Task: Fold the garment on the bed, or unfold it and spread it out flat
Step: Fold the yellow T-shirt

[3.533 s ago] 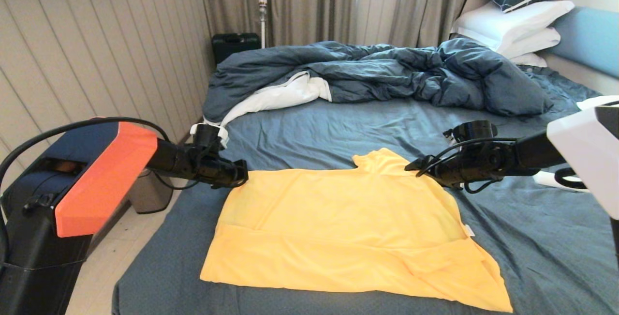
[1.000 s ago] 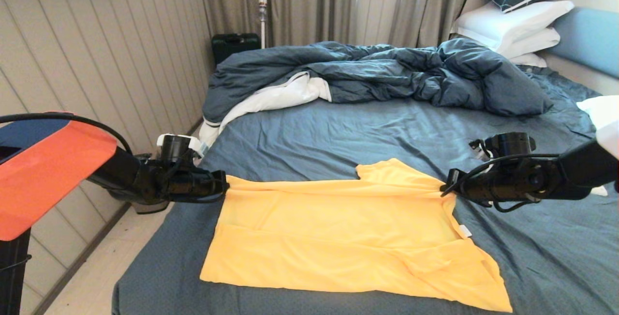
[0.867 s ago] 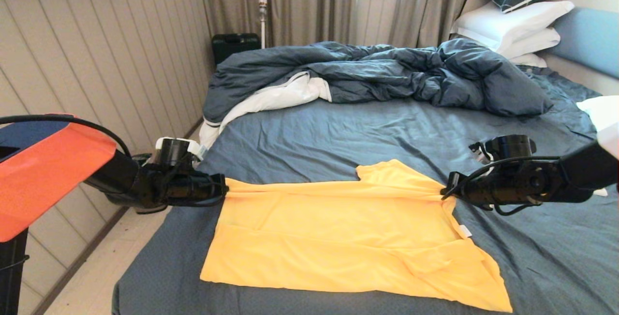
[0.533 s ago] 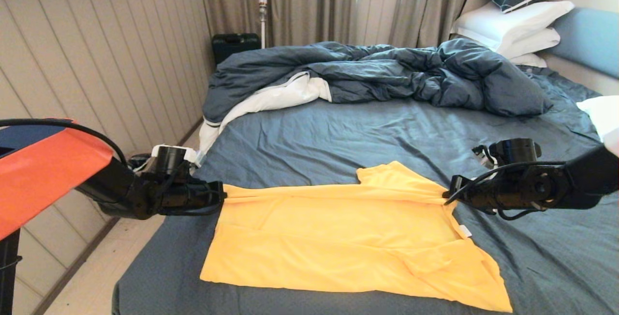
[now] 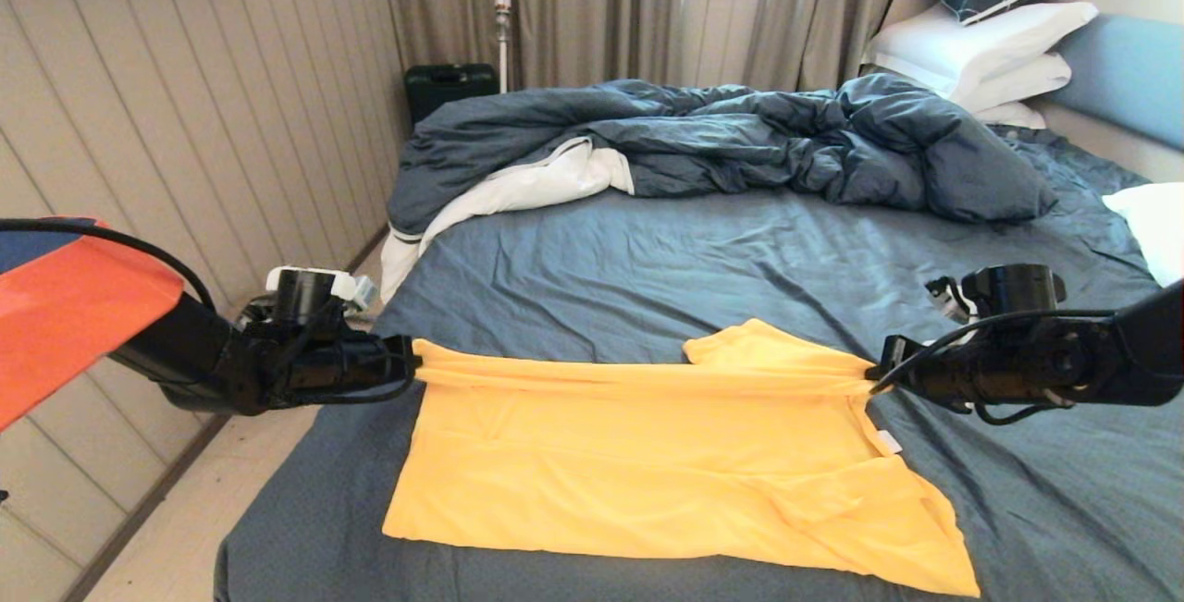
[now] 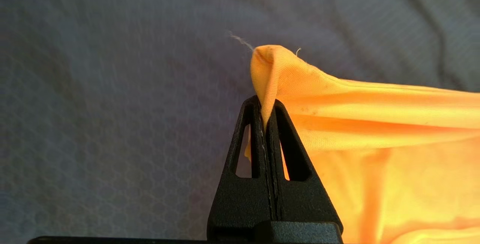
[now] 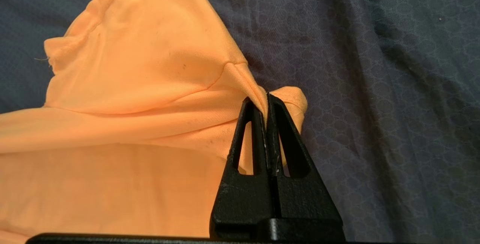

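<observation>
A: Shirt (image 5: 647, 463) on the bed (image 5: 647, 251), nearest the foot edge, well short of the duvet (image 5: 721, 144). Its near hem lies flat; its far edge is raised and stretched between two grippers.

B: And the grips?

A: Left gripper (image 5: 413, 368) has its fingers pressed together on one far corner, right gripper (image 5: 874, 374) likewise on the other, by the sleeve.

B: How to fold it well?

A: I'd judge both ends should travel level and together toward the near hem, keeping the edge taut, then release once the edges meet.

B: What do the wrist views add?

A: Fabric pinched right at the fingertips (image 6: 267, 116), (image 7: 267, 105), a shallow bite the head view hides. Only the head view shows the whole shirt and the pillows (image 5: 980, 47) beyond.
</observation>
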Available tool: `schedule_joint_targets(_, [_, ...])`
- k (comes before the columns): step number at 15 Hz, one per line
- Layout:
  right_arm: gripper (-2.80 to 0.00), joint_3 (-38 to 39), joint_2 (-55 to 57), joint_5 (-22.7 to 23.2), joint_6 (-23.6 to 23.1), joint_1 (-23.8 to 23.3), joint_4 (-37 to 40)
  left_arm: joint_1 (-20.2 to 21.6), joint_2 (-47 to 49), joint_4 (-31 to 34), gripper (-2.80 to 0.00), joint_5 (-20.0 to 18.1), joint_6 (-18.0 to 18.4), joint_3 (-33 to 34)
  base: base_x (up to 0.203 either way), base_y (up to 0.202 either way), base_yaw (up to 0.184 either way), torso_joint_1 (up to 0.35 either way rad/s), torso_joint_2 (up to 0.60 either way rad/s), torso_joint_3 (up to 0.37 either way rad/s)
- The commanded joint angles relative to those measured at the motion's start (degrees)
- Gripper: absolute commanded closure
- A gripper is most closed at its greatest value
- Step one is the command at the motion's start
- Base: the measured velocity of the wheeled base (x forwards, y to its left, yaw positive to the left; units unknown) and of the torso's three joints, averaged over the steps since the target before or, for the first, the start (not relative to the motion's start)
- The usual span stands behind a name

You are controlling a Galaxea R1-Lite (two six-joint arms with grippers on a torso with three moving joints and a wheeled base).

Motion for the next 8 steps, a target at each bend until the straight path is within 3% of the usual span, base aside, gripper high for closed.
schedule_joint_targets(1, [0.00,0.28,-0.34,0.13,0.17,-0.02,-0.10,0.12,-1.14,-0.13,0.00,-0.08,-0.32,-0.61,0.000,0.000,0.000,0.000,0.00,0.000])
schedule_joint_targets(5, [0.00,0.55,-0.33,0.13,0.09,-0.02,-0.19,0.12,-1.47,-0.22,0.00,-0.03,-0.32,-1.05,0.000,0.000,0.000,0.000,0.00,0.000])
schedule_joint_targets(8, [0.00,0.55,-0.16,0.13,0.09,0.16,-0.23,0.12,1.05,-0.03,0.00,0.08,-0.46,-4.99,0.000,0.000,0.000,0.000,0.00,0.000])
